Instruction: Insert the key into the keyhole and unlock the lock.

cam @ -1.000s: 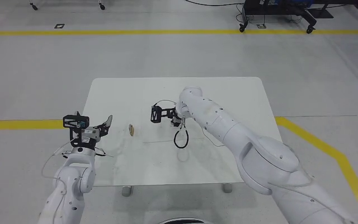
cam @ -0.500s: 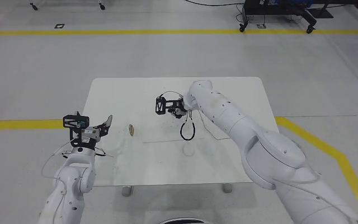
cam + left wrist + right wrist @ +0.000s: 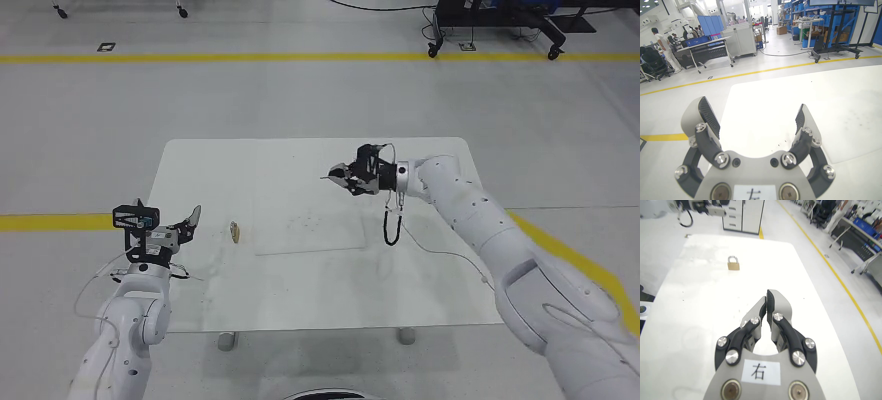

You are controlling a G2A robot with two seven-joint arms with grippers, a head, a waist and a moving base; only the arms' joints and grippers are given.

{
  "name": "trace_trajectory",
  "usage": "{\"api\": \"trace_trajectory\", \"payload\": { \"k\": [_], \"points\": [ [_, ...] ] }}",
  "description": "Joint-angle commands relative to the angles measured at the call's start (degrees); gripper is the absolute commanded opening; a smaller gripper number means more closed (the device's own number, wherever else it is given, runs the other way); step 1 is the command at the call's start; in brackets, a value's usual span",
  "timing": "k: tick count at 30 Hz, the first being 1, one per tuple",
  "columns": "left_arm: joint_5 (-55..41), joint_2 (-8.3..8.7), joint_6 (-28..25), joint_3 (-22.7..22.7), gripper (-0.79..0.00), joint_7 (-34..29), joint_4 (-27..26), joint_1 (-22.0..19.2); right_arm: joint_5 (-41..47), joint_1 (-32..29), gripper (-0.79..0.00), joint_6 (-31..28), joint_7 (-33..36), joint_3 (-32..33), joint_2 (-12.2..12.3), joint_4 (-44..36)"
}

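A small brass padlock (image 3: 234, 232) with a silver shackle lies on the left part of the white table (image 3: 420, 290); the right wrist view shows the padlock (image 3: 733, 264) far ahead of the fingers. My right gripper (image 3: 332, 176) hovers above the table's back middle, pointing toward the padlock. It is shut (image 3: 766, 296), and a thin sliver that looks like the key (image 3: 324, 178) pokes out of its tips. My left gripper (image 3: 190, 216) hangs at the table's left edge, a short way from the padlock. The left gripper (image 3: 753, 108) is open with nothing between its ribbed pads.
A black cable loop (image 3: 392, 225) hangs under the right forearm. A faint rectangular outline (image 3: 310, 225) marks the table's middle. Yellow floor lines (image 3: 300, 57) run behind and beside the table.
My right arm has swung from the table's centre toward the back right and turned its shut gripper to point left. The left arm and the padlock have stayed put.
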Motion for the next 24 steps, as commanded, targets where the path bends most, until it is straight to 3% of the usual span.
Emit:
{"api": "trace_trajectory", "payload": {
  "k": [1, 3, 18, 20, 21, 22, 24],
  "points": [
    [0.0, 0.0, 0.0, 0.0, 0.0, 0.0, 0.0, 0.0, -3.16, -3.32, -0.785, 0.77, -6.37, 2.27, 3.18, -4.75],
    [0.0, 0.0, 0.0, 0.0, 0.0, 0.0, 0.0, 0.0, -3.38, -5.67, -0.785, 1.42, -7.03, 3.76, 4.82, -7.97],
    [-1.08, -0.06, -0.42, 0.05, 0.0, 0.54, -0.47, -0.07, -3.38, -5.67, -0.785, 1.42, -7.03, 3.76, 4.82, -7.97],
    [-11.97, -0.33, -6.67, -0.17, 0.0, 2.73, -2.03, 0.49, -1.97, -6.17, -0.785, 1.71, -5.59, 4.13, 4.76, -8.61],
    [-21.95, -0.33, -14.82, -0.11, 0.0, 1.12, -2.24, 1.06, 0.32, -6.54, -0.785, -0.6, -4.97, 4.37, 4.64, -8.95],
    [-33.62, -0.11, -23.27, -1.15, 0.0, -3.33, -1.42, 1.05, 4.38, -6.71, -0.785, -2.85, -2.76, 4.74, 4.45, -9.38],
    [-53.3, 0.74, -32.72, -3.87, 0.0, -16.86, 0.84, -0.74, 9.85, -6.68, -0.785, -3.4, -0.11, 3.07, 4.12, -9.44]
  ]
}}
